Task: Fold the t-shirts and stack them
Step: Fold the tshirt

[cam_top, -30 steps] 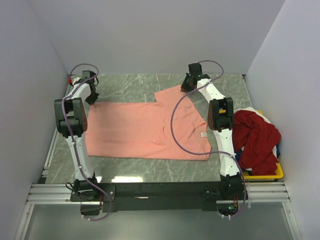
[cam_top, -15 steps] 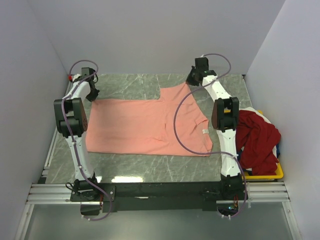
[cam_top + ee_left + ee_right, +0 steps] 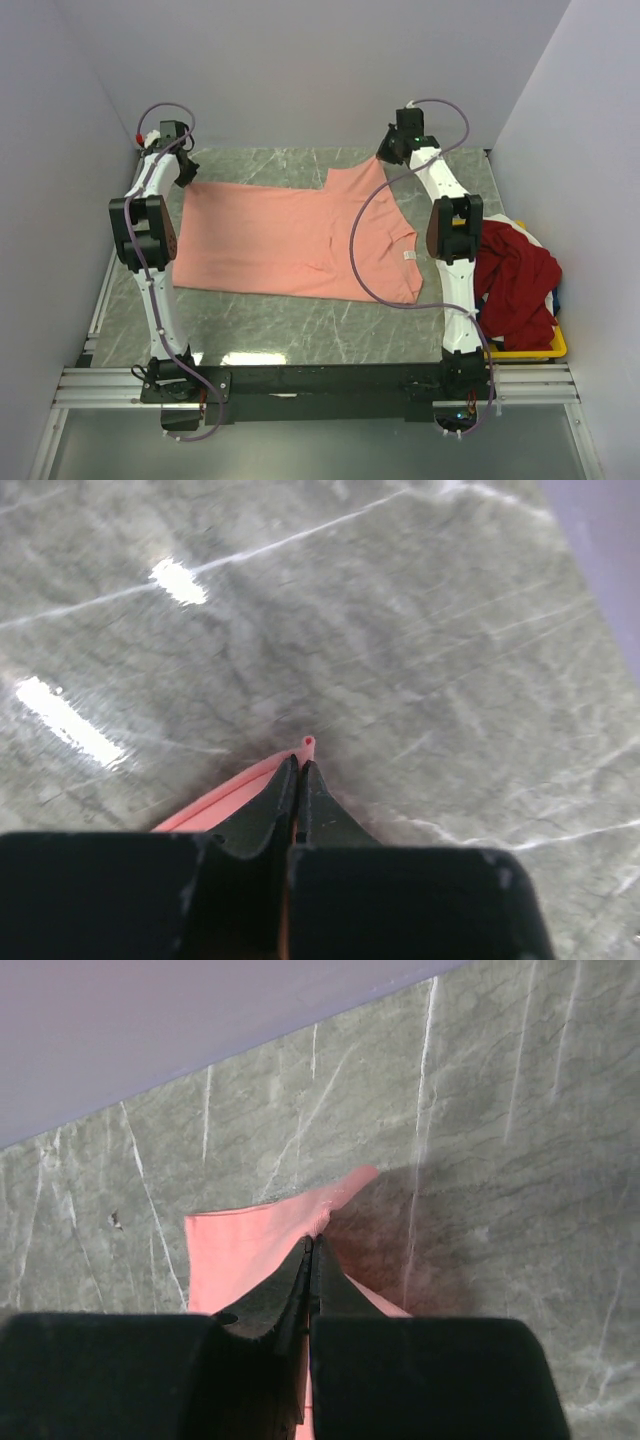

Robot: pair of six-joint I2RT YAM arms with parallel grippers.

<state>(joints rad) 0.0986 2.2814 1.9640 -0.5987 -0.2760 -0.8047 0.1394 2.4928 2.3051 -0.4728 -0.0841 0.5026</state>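
A salmon-pink t-shirt lies spread flat on the marble table, stretched between both arms. My left gripper is shut on its far left corner; in the left wrist view a pink hem pokes out past the closed fingertips. My right gripper is shut on the far right sleeve tip; the right wrist view shows pink cloth pinched between the fingertips. A deep red t-shirt is heaped at the right, with bits of white and dark blue cloth under it.
A yellow plastic bin under the red heap sits at the right table edge. Lilac walls close in the left, back and right sides. Purple cables loop over both arms. Bare marble table shows in front of the pink shirt.
Both grippers have moved toward the back wall, dragging the pink shirt away from the arm bases. The shirt's far edge now lies nearer the back and is pulled straighter.
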